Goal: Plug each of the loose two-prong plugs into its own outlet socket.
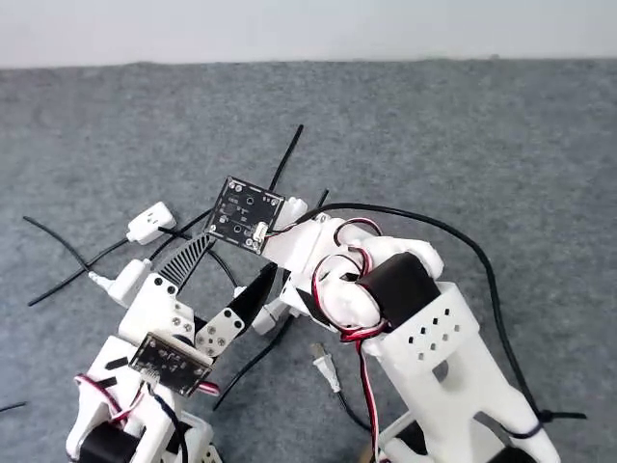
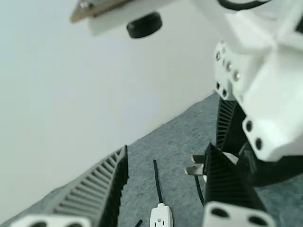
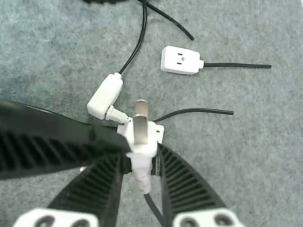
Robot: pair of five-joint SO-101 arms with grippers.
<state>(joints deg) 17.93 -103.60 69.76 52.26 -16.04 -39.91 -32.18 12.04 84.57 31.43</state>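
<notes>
My right gripper [image 3: 141,156] is shut on a white two-prong plug [image 3: 141,137], prongs pointing away from the wrist and above the carpet. One black finger [image 3: 47,146] of the left arm lies right beside that plug. My left gripper [image 2: 165,151] stands part open with nothing between its fingers; the held plug's prongs [image 2: 194,165] show just behind one finger. A white outlet socket [image 3: 181,60] lies face up on the carpet farther off, and shows as the white socket [image 1: 149,222] in the high view. A second white connector body [image 3: 105,97] lies closer. Another loose plug [image 1: 323,367] lies between the arms.
Thin black cords [image 1: 58,256] cross the grey carpet [image 1: 463,145] to the left and behind the arms. A thick black cable [image 1: 482,265] loops around the right arm. The right arm's camera board [image 1: 246,212] hangs over the middle. Open carpet lies at the back and right.
</notes>
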